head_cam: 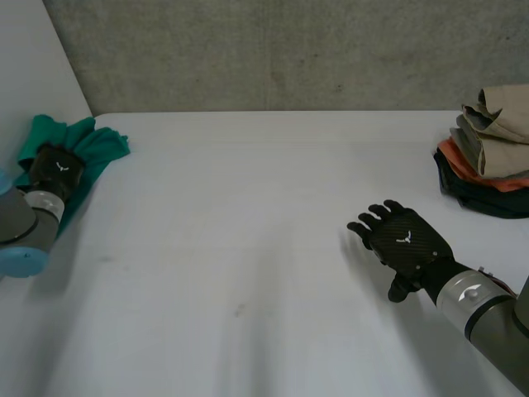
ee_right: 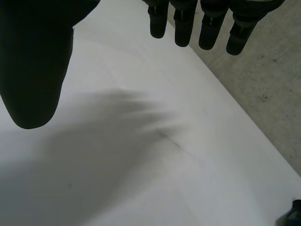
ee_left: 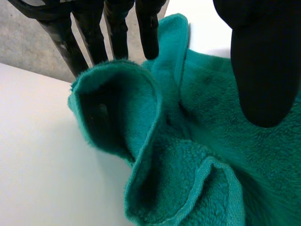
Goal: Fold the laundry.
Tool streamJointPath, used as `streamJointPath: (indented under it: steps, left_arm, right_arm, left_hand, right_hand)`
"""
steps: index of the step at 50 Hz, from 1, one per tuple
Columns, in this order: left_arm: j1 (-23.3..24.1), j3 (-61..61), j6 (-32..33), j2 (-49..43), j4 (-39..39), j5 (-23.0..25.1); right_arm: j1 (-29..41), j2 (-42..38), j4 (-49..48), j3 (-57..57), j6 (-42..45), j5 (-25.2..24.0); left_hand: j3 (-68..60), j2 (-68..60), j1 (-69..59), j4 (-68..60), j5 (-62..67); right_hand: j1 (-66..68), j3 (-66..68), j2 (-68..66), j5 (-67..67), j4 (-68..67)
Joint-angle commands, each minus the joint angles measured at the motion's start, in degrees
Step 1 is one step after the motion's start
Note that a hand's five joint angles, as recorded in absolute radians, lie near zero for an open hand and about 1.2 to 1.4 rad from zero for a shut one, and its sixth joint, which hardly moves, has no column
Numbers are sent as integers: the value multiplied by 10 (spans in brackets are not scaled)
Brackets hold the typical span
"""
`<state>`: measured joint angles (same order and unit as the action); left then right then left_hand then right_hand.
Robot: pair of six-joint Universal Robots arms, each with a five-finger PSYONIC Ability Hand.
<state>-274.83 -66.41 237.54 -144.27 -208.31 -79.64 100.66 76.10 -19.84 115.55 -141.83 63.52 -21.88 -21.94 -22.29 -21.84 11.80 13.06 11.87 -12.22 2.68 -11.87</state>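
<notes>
Found the crumpled teal-green fleece cloth (head_cam: 97, 147) bunched in loose rolls and ridges at the far left corner of the white tabletop (head_cam: 248, 265), with no fold made in it. Saw the black left hand (head_cam: 56, 170) over the near part of that heap, fingers (ee_left: 117, 33) straight and reaching past a raised hem, thumb (ee_left: 263, 66) held apart above the pile, nothing pinched. Could not tell whether the palm touched the fleece. Placed the black right hand (head_cam: 405, 240) well apart from the cloth, above bare tabletop on the right side, fingers (ee_right: 183, 23) spread and relaxed, thumb (ee_right: 33, 70) wide, holding nothing. Noted a stack of folded garments (head_cam: 488, 141), beige and grey over orange over a dark layer, at the far right edge, near the right hand but clear of it. Judged that stack to be finished work and the teal piece the one in hand, hardly begun. Reckoned on having yet to grasp it, draw it out to the open middle, spread it flat, fold it, and probably set it by the stack.
</notes>
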Motion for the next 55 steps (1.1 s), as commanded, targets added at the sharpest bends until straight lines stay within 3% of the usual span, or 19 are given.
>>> streamJointPath:
  steps: [1, 4, 11, 16, 19, 22, 26, 28, 31, 33, 34, 35, 36, 43, 55]
  left_arm:
    - [-3, 27, -3, -22, -9, 1]
    - [-5, 30, -4, -26, -44, -1]
    - [0, -13, -8, -12, -146, -5]
    - [27, -82, -58, 83, -154, 0]
    - [74, -124, -142, 153, -153, 1]
    - [125, -170, -287, 251, -135, 12]
    - [169, -191, -407, 329, -123, 34]
    - [168, -181, -433, 320, -123, 30]
    - [146, -146, -405, 270, -112, 21]
    - [118, -127, -345, 235, -95, 22]
    - [94, -116, -300, 218, -82, 23]
    - [79, -111, -274, 206, -74, 21]
    - [70, -108, -256, 198, -69, 21]
    - [19, -78, -102, 96, -60, 24]
    - [-23, -19, 2, 1, -62, 22]
  right_arm:
    - [0, 2, 0, 13, -1, -2]
    - [0, 1, 0, 15, -1, -2]
    - [-1, 8, 0, 19, -1, 2]
    - [-5, 24, 0, 20, -2, 5]
    - [-13, 29, 0, 19, -4, 6]
    - [-20, 32, -1, 18, -6, 5]
    - [-22, 34, -2, 17, -6, 5]
    - [-22, 34, -1, 17, -6, 4]
    - [-24, 34, 0, 17, -6, -1]
    - [-31, 34, 1, 18, -6, -3]
    - [-34, 34, 1, 18, -6, -3]
    - [-34, 33, 1, 18, -5, -3]
    - [-35, 33, 1, 18, -5, -3]
    - [-35, 32, 0, 16, -5, -7]
    - [-35, 31, 1, 18, -5, -7]
  left_hand:
    - [-287, -287, -283, -288, 288]
    - [-580, -580, -576, -581, 581]
    - [-581, -581, -577, -582, 582]
    - [-581, -581, -577, -582, 582]
    - [-581, -581, -577, -582, 582]
    - [-581, -581, -577, -582, 582]
    - [-581, -581, -577, -582, 582]
    - [-581, -581, -577, -582, 582]
    - [-581, -581, -577, -582, 582]
    - [-581, -581, -577, -582, 582]
    - [-183, -183, -179, -184, 184]
    - [80, 81, 84, 80, -80]
    - [119, 119, 123, 118, -118]
    - [78, 79, 82, 78, -77]
    - [2, 3, 6, 2, -2]
  right_hand:
    - [-31, -19, 22, -27, 19]
    - [-31, -19, 22, -27, 19]
    - [-31, -19, 22, -27, 19]
    - [-31, -19, 22, -27, 19]
    - [-31, -19, 22, -27, 19]
    - [-31, -19, 22, -27, 19]
    - [-31, -19, 22, -27, 19]
    - [-31, -19, 22, -27, 19]
    - [-31, -19, 22, -27, 19]
    - [-31, -19, 22, -27, 19]
    - [-31, -19, 22, -27, 19]
    - [-31, -19, 22, -27, 19]
    - [-31, -19, 22, -27, 19]
    - [-31, -19, 22, -27, 19]
    - [-31, -19, 22, -27, 19]
